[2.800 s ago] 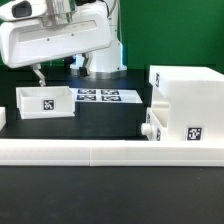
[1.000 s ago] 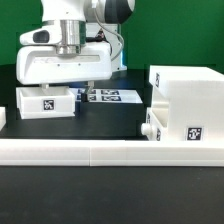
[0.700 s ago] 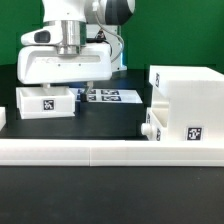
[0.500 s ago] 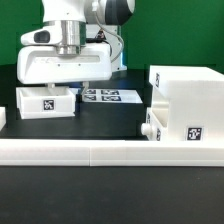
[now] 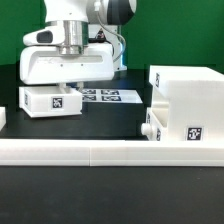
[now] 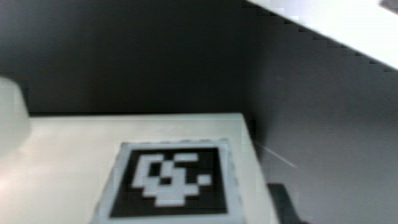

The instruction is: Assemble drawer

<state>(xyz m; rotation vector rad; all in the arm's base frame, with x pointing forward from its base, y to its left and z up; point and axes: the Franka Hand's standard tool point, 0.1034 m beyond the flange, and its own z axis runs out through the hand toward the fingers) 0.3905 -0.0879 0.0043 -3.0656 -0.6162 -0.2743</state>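
Exterior view shows the white two-finger gripper (image 5: 66,87) hanging low over the exterior view's left part of the black table (image 5: 115,120). Its broad white hand sits right above a small white plastic open-top tray (image 5: 35,101). The fingertips reach down to the tray's upper rim, where the hand and the rim hide them. The fingers stand nearly closed, and they have hold of the tray wall. The tray's front wall carries a black-and-white square tag (image 5: 57,100).

Just behind the tray, toward the exterior view's right, the thin flat white marker board (image 5: 106,96) lies on the table. Well apart, on the exterior view's right, stands the large white plastic box shell (image 5: 188,95). It has a tag on its top edge and another low on its front. A drawer, small and white, sits in the box shell at its left lower corner and shows only in part. A long low white border wall (image 5: 100,151) runs across the front of the scene.

Wrist view is blurred. It shows a pale flat surface of the tray (image 6: 71,145) close up, bearing a square tag (image 6: 169,182), with dark shadow beyond it.
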